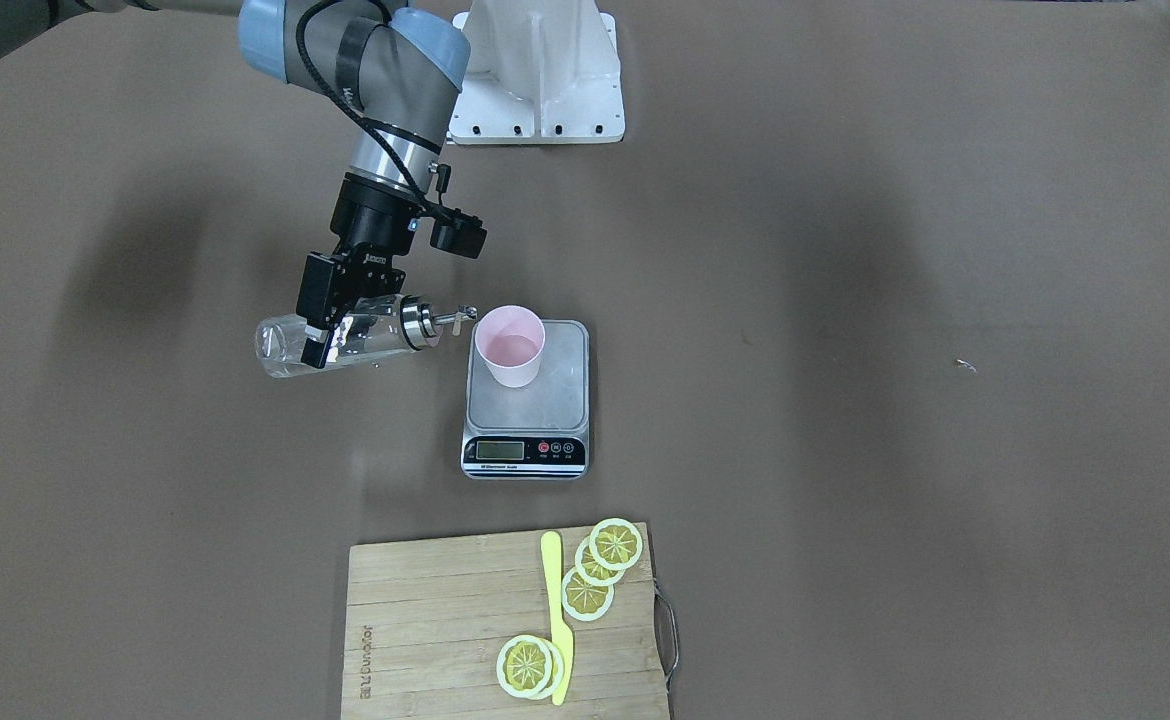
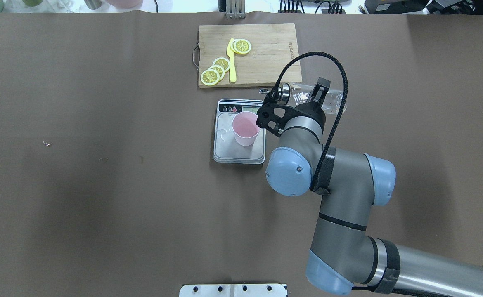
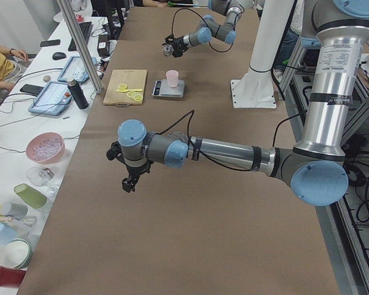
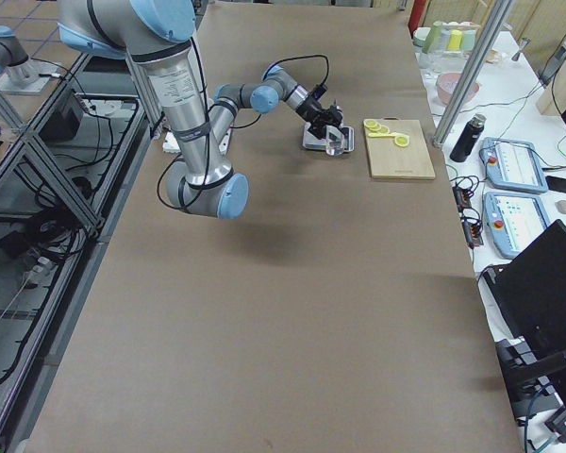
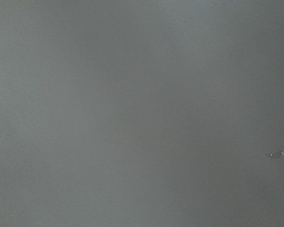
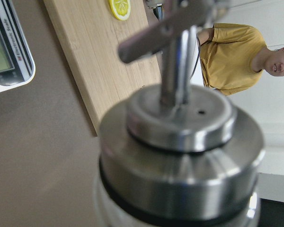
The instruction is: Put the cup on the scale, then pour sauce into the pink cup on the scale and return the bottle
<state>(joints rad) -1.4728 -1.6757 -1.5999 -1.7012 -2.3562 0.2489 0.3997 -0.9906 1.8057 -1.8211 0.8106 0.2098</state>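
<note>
Now in hand: the pour, from the small clear glass dispenser bottle (image 1: 375,338) with its silver metal pourer spout (image 1: 455,318) into the small pale pink plastic cup (image 1: 511,345).
Tool: right gripper (image 1: 330,335), black fingers clamped across the glass body of the bottle, near its middle.
Bottle attitude: held in the air about level, base away from the cup, spout towards it.
Spout position: tip just beside the cup's rim; whether it is over the mouth cannot be told.
Cup location: upright on the flat silver-platformed digital scale (image 1: 560,385), near the middle, slightly towards the bottle's side.
Contents: liquid in bottle and cup too faint to judge; display digits illegible.
Idle arm: left gripper (image 3: 130,182), well apart over the bare brown table (image 1: 845,300); open or closed cannot be told.
Method advised: bring the tip over the cup's mouth before tipping below level; turn slowly at the wrist; avoid touching the rim, since the cup looks light and may tip or upset the reading.
Hazard: drips landing on the platform short of the cup.
Nearby: wooden cutting board (image 1: 445,600) with lemon slices (image 1: 615,545), beyond the scale's display end.
</note>
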